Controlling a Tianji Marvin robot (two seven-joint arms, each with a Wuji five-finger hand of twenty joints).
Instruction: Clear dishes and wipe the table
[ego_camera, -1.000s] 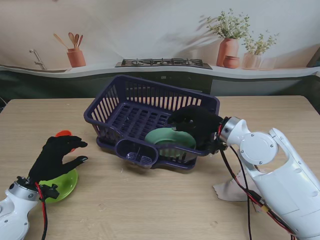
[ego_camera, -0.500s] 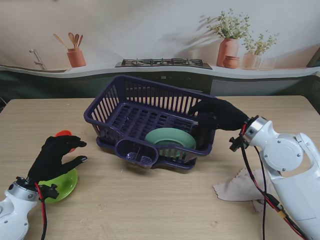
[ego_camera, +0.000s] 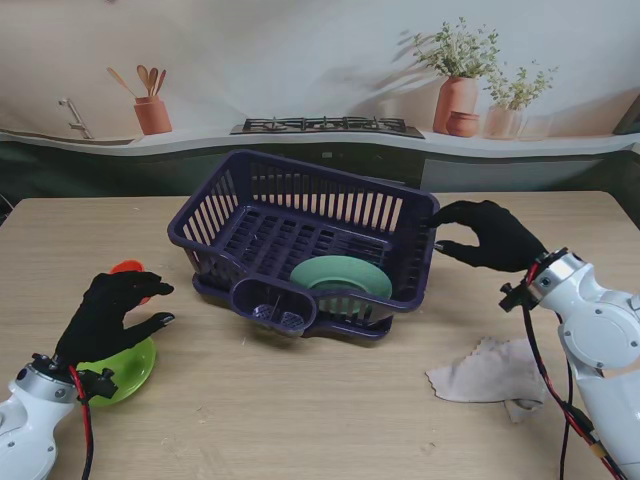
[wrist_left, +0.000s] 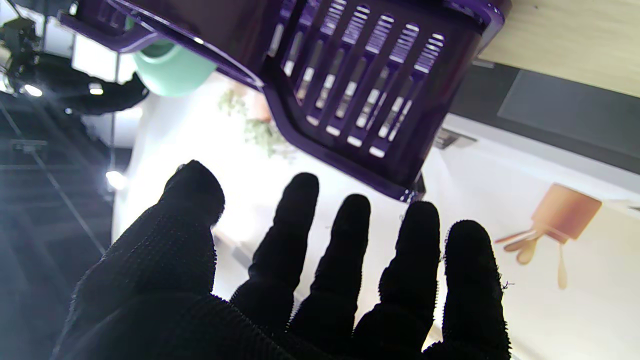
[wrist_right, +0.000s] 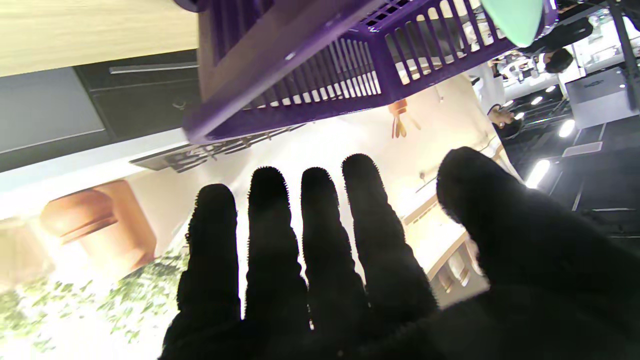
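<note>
Purple dish rack (ego_camera: 300, 250) is holding the teal plate (ego_camera: 342, 277); right hand (ego_camera: 495, 236) is now sitting outside the rack's right wall, withdrawn from the plate, fingers spread, empty. Left hand (ego_camera: 108, 315) is hovering unchanged over the green bowl (ego_camera: 128, 372), fingers apart. Cloth (ego_camera: 485, 370) is lying nearer to me than the right hand.

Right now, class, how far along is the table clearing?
Done: one green plate lies in the rack. In hand: nothing; the right hand is open beside the rack, the left hand open over the lime bowl. Left: that bowl and the orange-red cup, then wiping with the cloth.
</note>
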